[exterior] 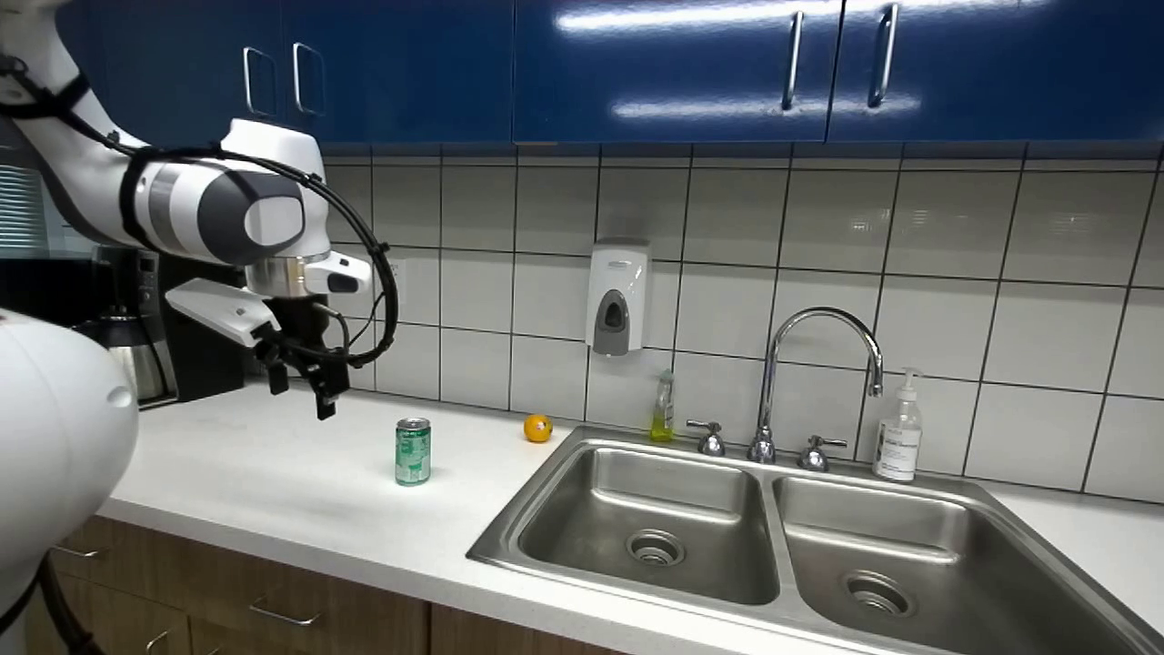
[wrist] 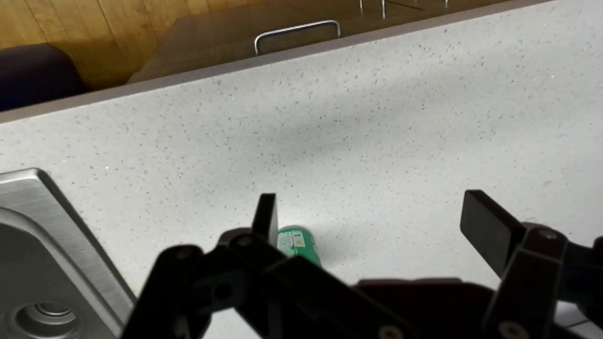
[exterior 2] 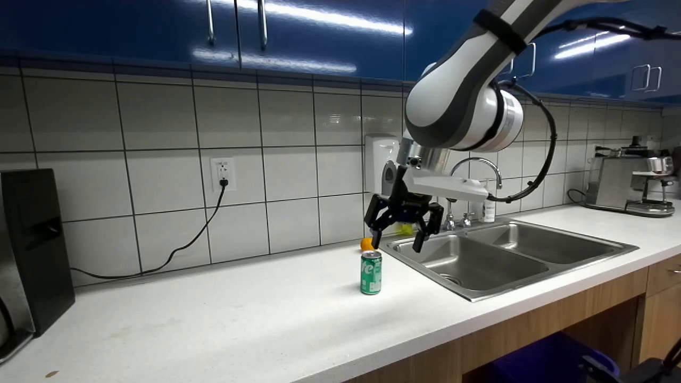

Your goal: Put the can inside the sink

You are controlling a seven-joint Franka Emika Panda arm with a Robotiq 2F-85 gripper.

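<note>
Wrist view, can (wrist: 299, 244) partly hidden, exterior views, whole

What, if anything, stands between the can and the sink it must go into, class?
Nothing visible stands between the can and the sink; only counter lies there. The orange sits farther back, off the direct line, in both exterior views.

Both exterior views share the sink (exterior: 784, 546); wrist looks down.

Upright it stood, the can (exterior: 413, 451), slim and green, silver-topped, near the sink (exterior: 779, 523) but clear of it, and that sink was stainless, double-basined, round drains (exterior: 656, 548) in plain sight!
</note>
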